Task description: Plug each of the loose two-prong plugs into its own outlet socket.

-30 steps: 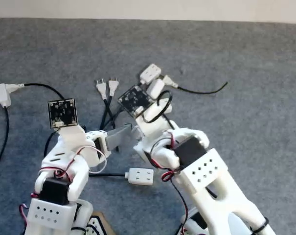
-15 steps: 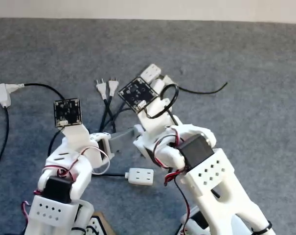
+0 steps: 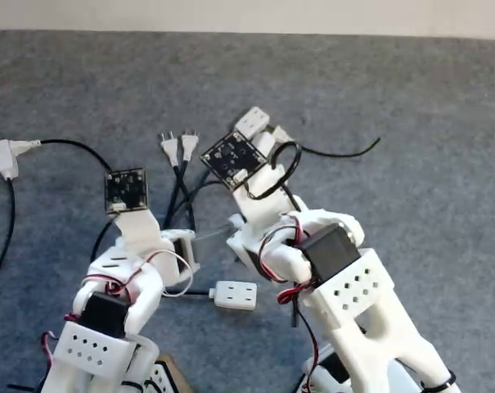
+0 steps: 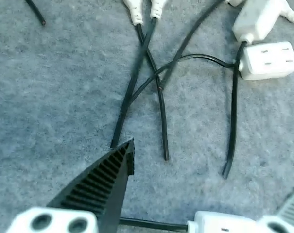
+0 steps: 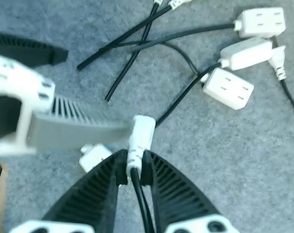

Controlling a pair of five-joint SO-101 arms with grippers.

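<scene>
We found the right gripper (image 5: 134, 158) clamped on a small white plastic plug (image 5: 141, 130) with a black cord. The left gripper (image 4: 212, 170) stood wide apart, holding nothing. Ahead of its jaws lay two loose white two-prong plugs (image 4: 134, 12). Ahead of the right jaws lay white block-shaped outlet sockets (image 5: 228, 87) on grey carpet (image 5: 224, 160).

Grey carpet (image 3: 443, 123) surface, pale wall (image 3: 247, 15) strip beyond
</scene>
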